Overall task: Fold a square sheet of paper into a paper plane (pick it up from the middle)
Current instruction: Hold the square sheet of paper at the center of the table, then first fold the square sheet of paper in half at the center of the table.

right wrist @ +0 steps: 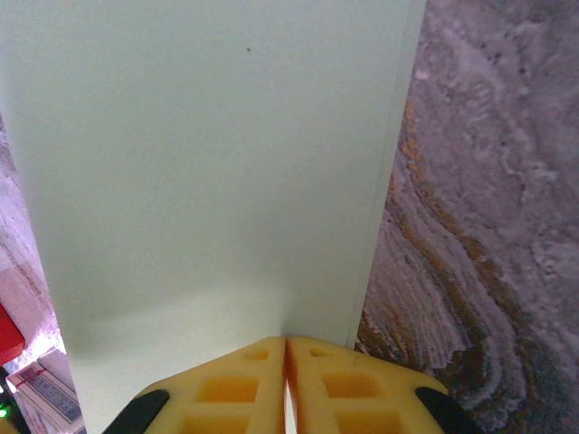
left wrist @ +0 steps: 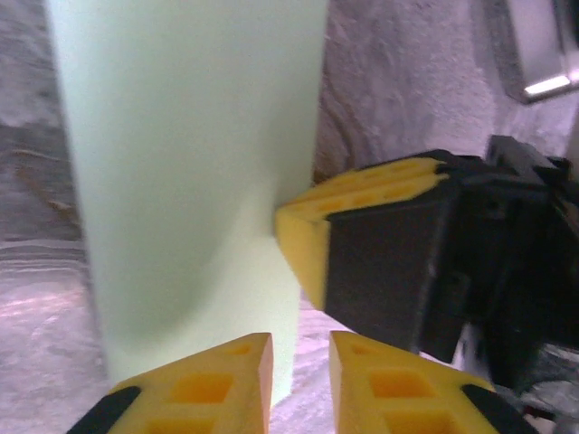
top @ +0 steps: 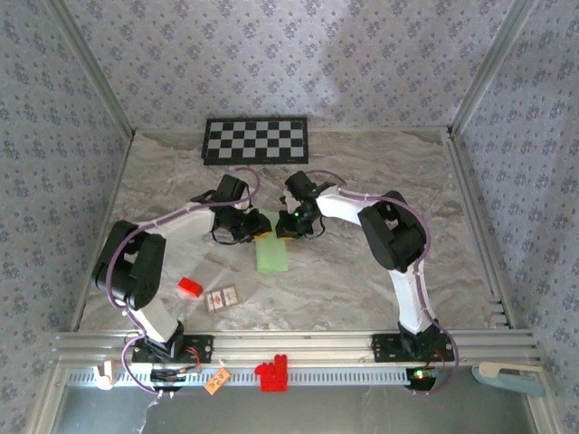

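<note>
**Both arms meet at the green paper in mid-desk**

The paper lies near the middle of the desk, a little toward the near edge. From above it reads as a narrow pale green rectangle, its long sides running from the far edge toward the near edge. Both arms bend inward and meet over its middle part.

The right gripper has its jaws nearly closed with a narrow gap between the yellow pads. The paper runs straight out from between their tips, but they are not yet clamped on it. In the left wrist view the same gripper comes in from the right and its yellow tip meets the long side of the paper, which bows slightly there with a soft shadow along it.

The left gripper is over the paper's middle part, just beside the right one. Its jaws stand narrowly apart, and a corner of the paper reaches down into the gap between them. Whether either pad touches the sheet cannot be told.

A checkerboard lies flat against the far edge, well apart from the paper. A red block and a small card sit beside each other toward the near left corner, close to the left arm's elbow.
</note>
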Controlling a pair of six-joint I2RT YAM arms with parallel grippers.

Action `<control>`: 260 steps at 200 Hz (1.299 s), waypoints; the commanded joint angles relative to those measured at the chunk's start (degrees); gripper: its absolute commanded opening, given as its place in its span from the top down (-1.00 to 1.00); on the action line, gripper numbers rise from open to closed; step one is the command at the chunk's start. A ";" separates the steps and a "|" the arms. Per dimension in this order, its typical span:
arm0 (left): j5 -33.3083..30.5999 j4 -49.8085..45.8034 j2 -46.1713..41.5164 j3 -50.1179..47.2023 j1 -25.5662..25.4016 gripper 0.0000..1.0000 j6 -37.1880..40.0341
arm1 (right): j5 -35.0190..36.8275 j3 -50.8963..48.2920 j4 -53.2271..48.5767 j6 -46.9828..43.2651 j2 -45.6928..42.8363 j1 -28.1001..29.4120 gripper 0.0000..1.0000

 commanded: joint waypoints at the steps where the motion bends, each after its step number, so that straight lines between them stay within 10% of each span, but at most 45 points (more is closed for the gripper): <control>1: 4.86 3.33 2.23 -0.06 -0.39 0.59 -1.64 | 7.18 -1.69 -6.72 -0.85 5.39 0.66 0.75; 174: -7.55 -7.17 6.75 -4.50 1.98 0.69 5.48 | 12.59 -0.18 -12.06 -1.71 7.29 0.96 0.75; 260: 3.52 1.13 -3.95 -5.15 5.46 0.66 5.03 | 13.60 0.25 -13.07 -2.52 7.29 0.90 0.76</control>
